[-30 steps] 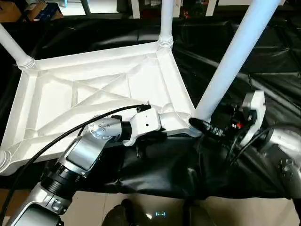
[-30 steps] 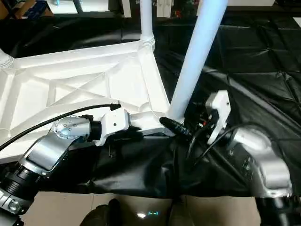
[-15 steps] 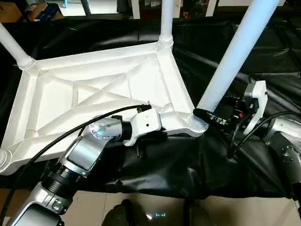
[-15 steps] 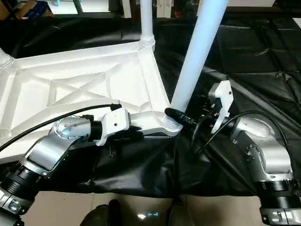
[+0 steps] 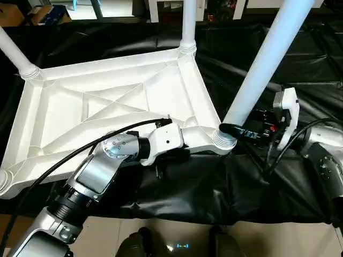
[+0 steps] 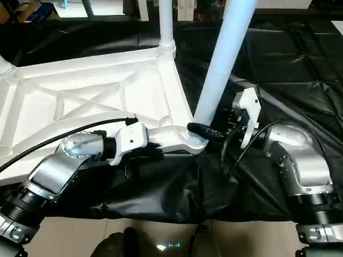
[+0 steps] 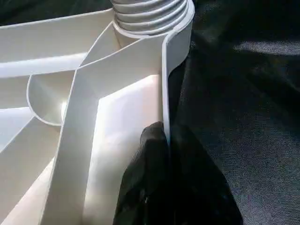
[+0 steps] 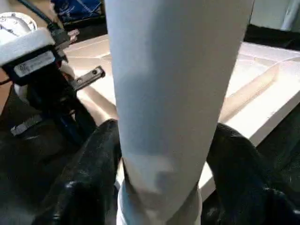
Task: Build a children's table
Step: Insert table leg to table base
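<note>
Table top (image 5: 107, 107) lies upside down on black sheeting (image 5: 300, 59), ribbed underside facing up, X-pattern ribs crossing the middle. Three legs seen standing in corner sockets: one at the far left corner (image 5: 19, 59), one at the far right corner (image 5: 187, 24), and the near right leg (image 5: 262, 64), which leans away to the right instead of standing plumb. The near left corner socket (image 5: 4, 182) shows no leg in the head views.

Left gripper (image 7: 166, 154) pinches the near rim of the top, one black finger inside the rim wall and one outside, jaws narrow on the thin plastic edge. Reads as a bracing hold: it pins the top so the corner does not skid or lift while the other arm works the leg.

Right gripper (image 8: 164, 178) is closing its jaws around the base of the leaning leg, a finger on each side, just above the socket collar (image 5: 224, 140). Gripping low probably gives control right at the joint.

My guess at the step: seating or straightening this leg in its socket. The tilt suggests it is not fully home yet; cannot tell how deep it sits.

All parts are white plastic, glossy. The legs are long smooth tubes, with ridged rings where they meet the sockets. The top looks light and likely to slide on the slick sheeting, hence the clamp.
</note>
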